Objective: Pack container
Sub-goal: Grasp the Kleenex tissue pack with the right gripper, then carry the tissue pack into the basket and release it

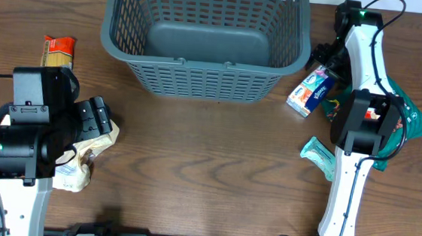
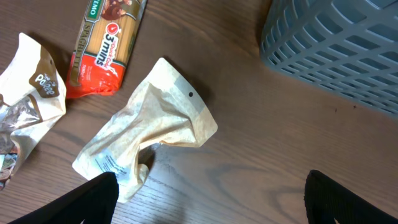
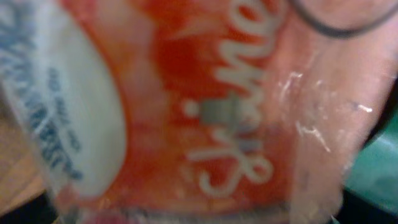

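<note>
- Both my jaws sit apart from the container point(image 1: 199, 79).
- Left jaws gape over a beige pouch point(image 2: 155, 130).
- Right jaws are open; whether they are closing I cannot tell.

Overhead view is evenly lit and sharp, with a soft shadow along the container point(image 1: 199, 79) front. Right wrist view is a mess: the orange packet point(image 3: 205, 112) sits way too close, all blur and glare streaks.
</note>
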Controlling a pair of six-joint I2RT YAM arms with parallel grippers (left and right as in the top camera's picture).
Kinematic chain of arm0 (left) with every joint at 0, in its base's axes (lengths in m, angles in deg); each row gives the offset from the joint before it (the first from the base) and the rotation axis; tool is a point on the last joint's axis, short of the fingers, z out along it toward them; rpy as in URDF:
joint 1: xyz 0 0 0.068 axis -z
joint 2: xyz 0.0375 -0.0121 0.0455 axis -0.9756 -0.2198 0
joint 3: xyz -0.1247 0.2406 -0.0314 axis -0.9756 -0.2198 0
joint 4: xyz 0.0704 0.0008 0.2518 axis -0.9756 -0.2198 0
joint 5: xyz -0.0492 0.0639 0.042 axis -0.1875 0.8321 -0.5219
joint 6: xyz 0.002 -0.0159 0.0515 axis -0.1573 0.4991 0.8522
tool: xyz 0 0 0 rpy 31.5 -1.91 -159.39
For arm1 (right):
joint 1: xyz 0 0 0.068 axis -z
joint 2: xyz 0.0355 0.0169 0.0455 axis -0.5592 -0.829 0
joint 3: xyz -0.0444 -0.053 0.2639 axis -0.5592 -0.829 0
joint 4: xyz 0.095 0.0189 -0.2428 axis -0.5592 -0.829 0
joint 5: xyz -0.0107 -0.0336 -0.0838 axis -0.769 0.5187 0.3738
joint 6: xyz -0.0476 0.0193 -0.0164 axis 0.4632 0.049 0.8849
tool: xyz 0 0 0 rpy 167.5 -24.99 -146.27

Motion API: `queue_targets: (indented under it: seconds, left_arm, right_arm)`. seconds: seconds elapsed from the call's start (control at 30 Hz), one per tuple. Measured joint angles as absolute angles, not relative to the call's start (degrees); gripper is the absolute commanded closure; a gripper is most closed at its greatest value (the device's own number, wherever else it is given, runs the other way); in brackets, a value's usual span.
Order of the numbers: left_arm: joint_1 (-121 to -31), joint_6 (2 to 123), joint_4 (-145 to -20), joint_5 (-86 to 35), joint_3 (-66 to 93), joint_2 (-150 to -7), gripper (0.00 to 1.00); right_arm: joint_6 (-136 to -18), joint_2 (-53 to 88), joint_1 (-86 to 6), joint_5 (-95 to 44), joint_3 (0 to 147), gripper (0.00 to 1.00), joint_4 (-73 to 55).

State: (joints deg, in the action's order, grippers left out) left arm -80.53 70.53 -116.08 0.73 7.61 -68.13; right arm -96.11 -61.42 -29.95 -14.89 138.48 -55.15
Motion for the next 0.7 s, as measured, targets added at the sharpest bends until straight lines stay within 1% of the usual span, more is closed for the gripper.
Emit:
queue_targets:
  seconds: [0.07, 0.1, 0.13, 0.17, 0.2, 0.43, 0.7]
  left_arm:
    - [-80.5, 70.5, -116.1, 0.7, 7.6, -68.1, 0.14]
    - [-80.5, 70.5, -116.1, 0.7, 7.6, -68.1, 0.14]
    - [-80.5, 70.5, -116.1, 0.7, 7.6, -68.1, 0.14]
    - [-80.5, 70.6, -116.1, 0.7, 7.6, -68.1, 0.14]
    - [-80.5, 70.6, -116.1, 0.7, 7.6, -68.1, 0.14]
    - [-80.5, 70.7, -116.1, 0.7, 7.6, -68.1, 0.14]
    - [-80.5, 72.0, -116.3, 0.7, 7.6, -68.1, 0.14]
  right_arm:
    - [-95.3, -61.4, -29.9, -15.1, 138.5, 0.43, -54.5]
    - [-95.1, -61.4, -29.9, -15.1, 138.5, 0.5, -54.3]
    - [-94.7, -61.4, -29.9, -15.1, 138.5, 0.75, -54.0]
    - [-94.3, -61.4, -29.9, -15.2, 138.5, 0.94, -53.7]
    - [-94.1, -61.4, -29.9, -15.1, 138.5, 0.99, -53.6]
    - [-91.9, -60.9, -29.9, -15.2, 138.9, 0.99, -53.8]
    - [-85.7, -58.3, -29.9, -17.1, 138.3, 0.99, -54.4]
